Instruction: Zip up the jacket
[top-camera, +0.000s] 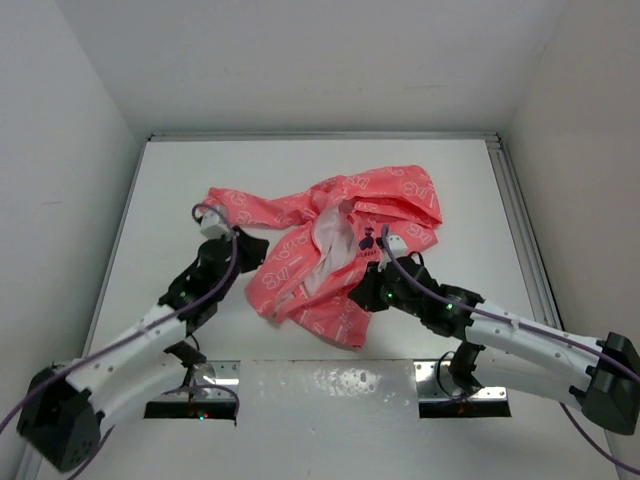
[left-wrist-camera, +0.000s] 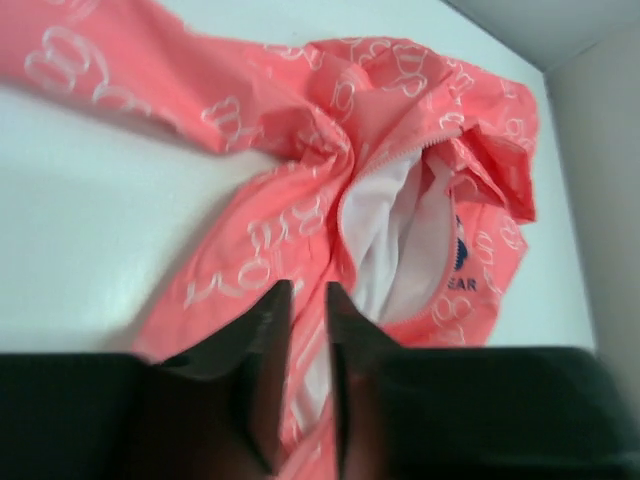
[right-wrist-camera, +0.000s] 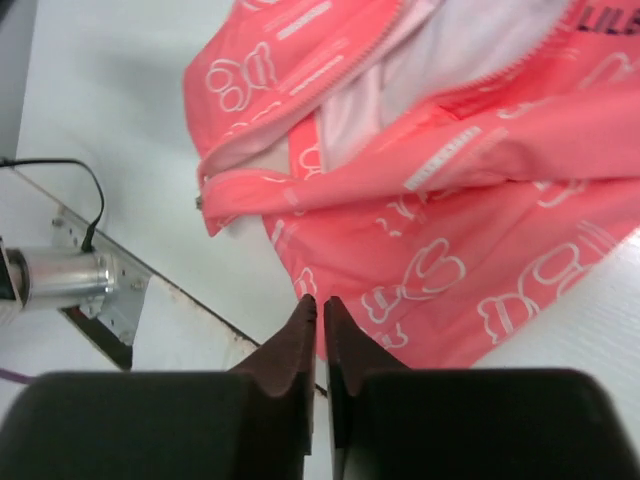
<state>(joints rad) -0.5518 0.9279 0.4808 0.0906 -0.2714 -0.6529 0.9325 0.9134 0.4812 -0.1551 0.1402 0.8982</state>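
The coral-pink jacket (top-camera: 340, 240) lies crumpled and unzipped in the middle of the white table, its white lining (top-camera: 325, 245) showing. In the left wrist view the jacket (left-wrist-camera: 270, 230) fills the frame, and its open zipper edge (left-wrist-camera: 400, 165) runs beside the lining. My left gripper (top-camera: 255, 250) sits at the jacket's left side. Its fingers (left-wrist-camera: 310, 290) stand a little apart, with nothing in the gap. My right gripper (top-camera: 362, 290) is at the lower hem. There its fingers (right-wrist-camera: 320, 300) are shut and empty above the edge of the jacket (right-wrist-camera: 450, 200).
A metal mounting plate (top-camera: 195, 375) and a second one (top-camera: 470, 385) lie at the near edge. A silver cylinder (right-wrist-camera: 60, 278) with a black cable (right-wrist-camera: 85, 190) sits left of the right gripper. White walls enclose the table, with a rail (top-camera: 520, 220) along its right side.
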